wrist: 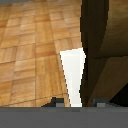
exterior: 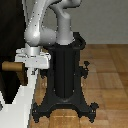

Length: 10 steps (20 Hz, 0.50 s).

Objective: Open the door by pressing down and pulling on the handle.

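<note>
The door [exterior: 11, 30] is a tall dark panel at the exterior view's left, standing over a white frame [exterior: 20, 102]. Its tan handle [exterior: 10, 66] sticks out from the panel at about the height of my hand. My grey-white gripper [exterior: 29, 66] hangs just beside the handle's outer end, fingers pointing down, without holding it. In the wrist view the dark door [wrist: 97, 25] and a brown curved surface, apparently the handle [wrist: 112, 62], fill one side, with the white frame edge [wrist: 74, 80] beside them. Only the fingertips [wrist: 57, 103] show, set apart, so the gripper [wrist: 79, 104] looks open.
The black robot pedestal [exterior: 65, 70] with its spread feet stands on the wood floor [exterior: 107, 70] right beside the door frame. A grey wall runs behind. More wood floor [wrist: 30, 50] shows in the wrist view.
</note>
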Tool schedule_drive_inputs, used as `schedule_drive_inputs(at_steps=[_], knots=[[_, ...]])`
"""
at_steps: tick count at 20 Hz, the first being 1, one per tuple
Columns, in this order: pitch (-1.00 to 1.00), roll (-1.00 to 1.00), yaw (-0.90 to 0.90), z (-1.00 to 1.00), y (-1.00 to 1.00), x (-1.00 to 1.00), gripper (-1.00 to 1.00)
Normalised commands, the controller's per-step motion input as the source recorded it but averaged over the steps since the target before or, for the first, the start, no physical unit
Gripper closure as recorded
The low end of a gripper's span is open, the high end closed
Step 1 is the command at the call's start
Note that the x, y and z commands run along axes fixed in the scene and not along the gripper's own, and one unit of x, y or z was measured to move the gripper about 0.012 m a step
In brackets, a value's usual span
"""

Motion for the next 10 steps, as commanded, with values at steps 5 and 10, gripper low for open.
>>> schedule_drive_inputs(at_steps=[5, 10], knots=[[0.00, 0.00, 0.00, 0.00, 0.60, 0.00, 1.00], [0.00, 0.00, 0.00, 0.00, 1.00, 0.00, 1.00]])
